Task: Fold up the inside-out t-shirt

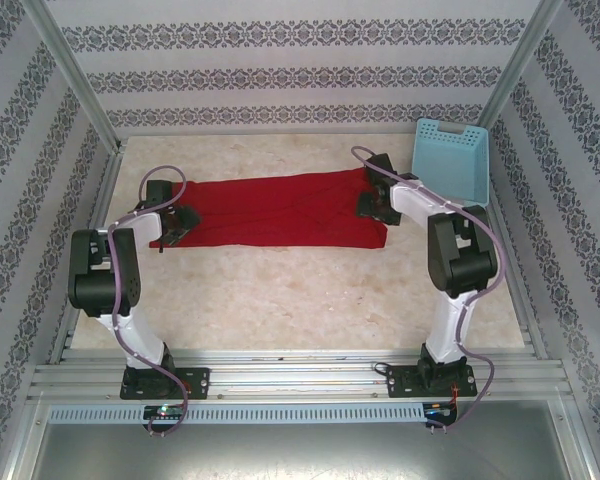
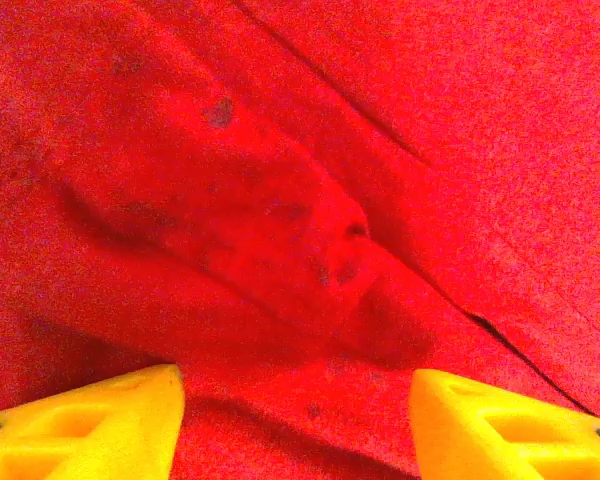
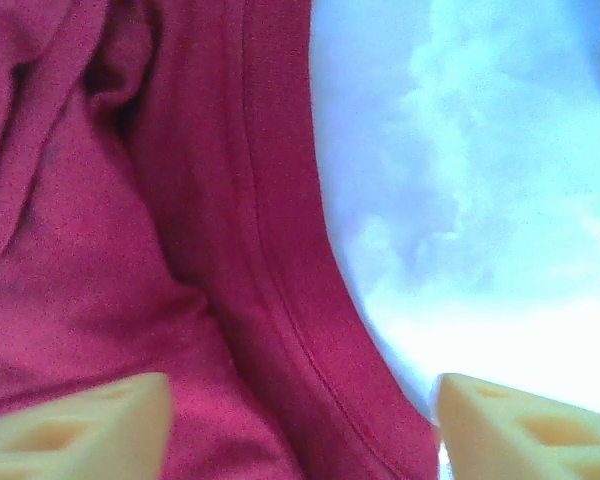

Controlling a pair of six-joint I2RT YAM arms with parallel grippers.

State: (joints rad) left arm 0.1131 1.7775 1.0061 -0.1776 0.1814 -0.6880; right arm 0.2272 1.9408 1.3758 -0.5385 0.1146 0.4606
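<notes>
T-shirt (image 1: pixel 270 210) lies long axis left-right; left gripper (image 1: pixel 177 222) sits over its left end, right gripper (image 1: pixel 372 205) at its right edge. Both are wide open and empty.

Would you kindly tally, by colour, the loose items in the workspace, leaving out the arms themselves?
Red: 1, the t-shirt
Light blue: 1, the basket
Total: 2

Your two arms (image 1: pixel 105 270) pair white shells with black joints, each trailing a purple cable (image 1: pixel 116 290) and ending in yellow fingers (image 2: pixel 90 425).
</notes>
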